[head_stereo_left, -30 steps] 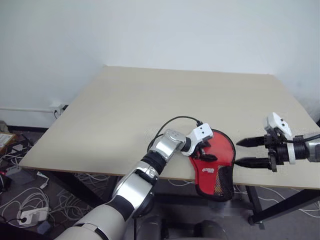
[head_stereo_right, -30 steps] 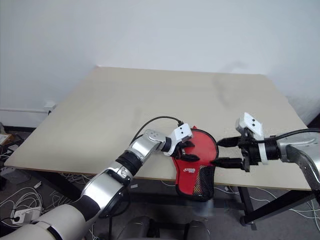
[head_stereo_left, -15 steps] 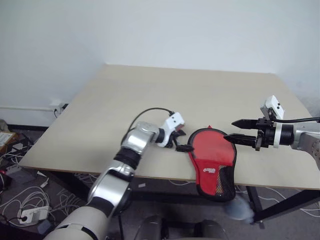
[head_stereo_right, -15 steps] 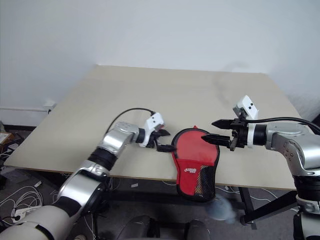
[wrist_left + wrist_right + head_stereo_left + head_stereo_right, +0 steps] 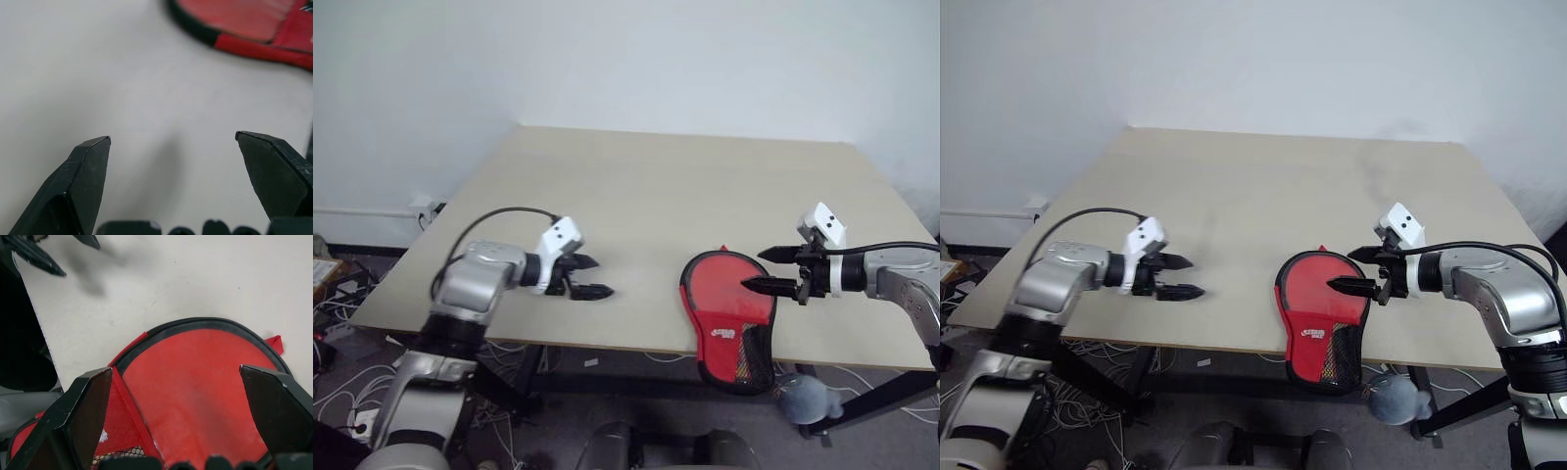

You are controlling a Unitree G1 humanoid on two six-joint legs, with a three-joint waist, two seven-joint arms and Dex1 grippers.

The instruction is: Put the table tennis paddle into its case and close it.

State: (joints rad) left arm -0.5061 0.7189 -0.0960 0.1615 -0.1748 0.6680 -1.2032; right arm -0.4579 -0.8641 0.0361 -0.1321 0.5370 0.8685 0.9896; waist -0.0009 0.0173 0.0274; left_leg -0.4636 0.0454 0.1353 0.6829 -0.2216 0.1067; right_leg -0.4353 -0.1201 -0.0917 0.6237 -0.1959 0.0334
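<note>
The left gripper (image 5: 590,277) has its two black fingers spread wide with nothing between them; it hovers over bare tabletop well to the left of the case (image 5: 728,304) and touches nothing. The right gripper (image 5: 763,269) is likewise spread wide and empty, its fingertips poised just over the right part of the case's round red face; whether a tip brushes the fabric cannot be told.

The case lies flat at the near edge of the table (image 5: 666,196), its black mesh handle end hanging past that edge. A red flap (image 5: 129,416) stands slightly lifted along its left rim, with a black border curving around the round part. The table tennis paddle cannot be made out apart from the case: the red surface under the right gripper could be the bat's rubber or the pouch's cloth. No wooden handle is visible. A small white logo sits near the mesh end. In the left wrist view the case is cut off at the frame's corner
</note>
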